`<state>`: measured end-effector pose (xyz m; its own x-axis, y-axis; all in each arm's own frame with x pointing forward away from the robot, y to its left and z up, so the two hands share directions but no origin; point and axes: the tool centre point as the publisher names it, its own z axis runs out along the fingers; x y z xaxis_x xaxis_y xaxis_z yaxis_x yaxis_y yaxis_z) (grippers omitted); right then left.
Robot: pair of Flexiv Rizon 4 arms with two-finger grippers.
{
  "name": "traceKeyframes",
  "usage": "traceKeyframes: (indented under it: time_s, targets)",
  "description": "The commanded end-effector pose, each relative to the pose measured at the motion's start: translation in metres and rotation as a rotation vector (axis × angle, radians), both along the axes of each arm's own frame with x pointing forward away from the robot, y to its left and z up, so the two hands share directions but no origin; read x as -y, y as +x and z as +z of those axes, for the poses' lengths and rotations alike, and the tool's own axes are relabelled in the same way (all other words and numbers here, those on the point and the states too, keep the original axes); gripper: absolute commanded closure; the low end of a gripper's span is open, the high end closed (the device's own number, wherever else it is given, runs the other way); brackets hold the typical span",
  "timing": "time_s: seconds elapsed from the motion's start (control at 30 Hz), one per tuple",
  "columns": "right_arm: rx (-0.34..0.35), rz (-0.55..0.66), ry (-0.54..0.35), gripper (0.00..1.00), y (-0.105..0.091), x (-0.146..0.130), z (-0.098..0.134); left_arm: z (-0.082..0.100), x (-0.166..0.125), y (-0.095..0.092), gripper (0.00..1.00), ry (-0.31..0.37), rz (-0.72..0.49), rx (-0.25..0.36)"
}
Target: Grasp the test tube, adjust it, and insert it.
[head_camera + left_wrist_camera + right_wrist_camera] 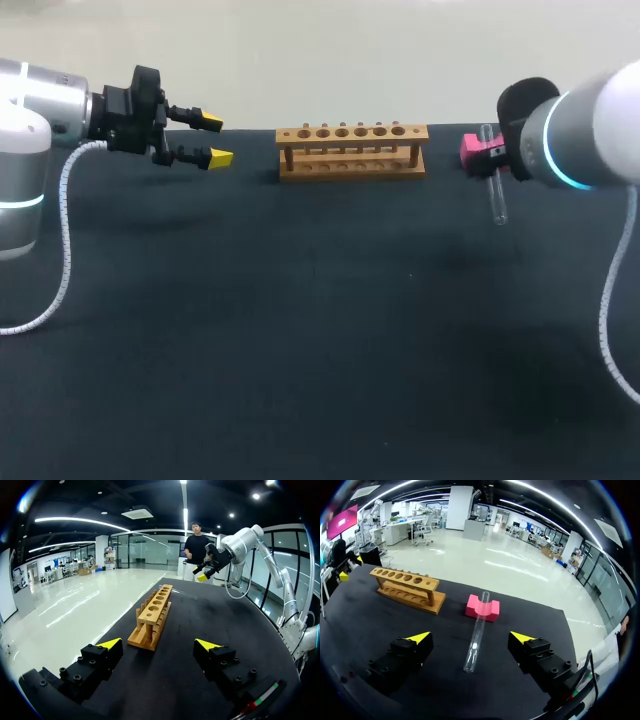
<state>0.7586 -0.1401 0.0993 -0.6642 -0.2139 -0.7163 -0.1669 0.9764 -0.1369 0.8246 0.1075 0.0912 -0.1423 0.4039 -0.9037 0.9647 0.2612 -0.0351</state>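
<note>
Head view: the test tube (495,190) lies at the right end of the table, its far end propped on a pink block (474,150) and its near end down on the cloth. Its long axis runs from the back of the table toward the front, crosswise to the wooden rack (352,150) in the middle. The left gripper (213,139) hangs off to the rack's left, fingers spread and empty. The right arm (590,130) hides its own fingers here.

Left wrist view: the left gripper (159,647) gapes wide and looks down the length of the rack (152,615), with nothing between its tips.

Right wrist view: the right gripper (471,639) is spread apart and hovers over the tube (476,632), one finger to each side and neither touching. The tube points from the block (482,609) back toward the wrist.

I'd say the grasp is not yet made. Next, the right arm needs to lower and pinch across the tube's width.
</note>
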Motion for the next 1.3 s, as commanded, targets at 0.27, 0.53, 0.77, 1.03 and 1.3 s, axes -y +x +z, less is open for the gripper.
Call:
traceKeyframes:
  time_s: [0.27,0.53,0.77,1.03,1.3]
  targets:
    - [0.679,0.085,0.188,0.0,0.009,0.003,-0.007,-0.001,0.0,-0.001,0.0,-0.002,0.002,0.005]
    - [0.641,0.088,0.21,0.0,0.01,0.005,-0.01,-0.001,0.0,-0.001,0.0,-0.002,0.002,0.005]
    - [0.641,0.088,0.21,0.0,0.01,0.005,-0.01,-0.001,0.0,-0.001,0.0,-0.002,0.002,0.005]
    - [0.641,0.088,0.21,0.0,0.01,0.005,-0.01,-0.001,0.0,-0.001,0.0,-0.002,0.002,0.005]
    - [0.614,0.1,0.185,0.0,0.027,0.001,-0.03,-0.001,0.0,-0.001,0.0,-0.002,0.002,0.005]
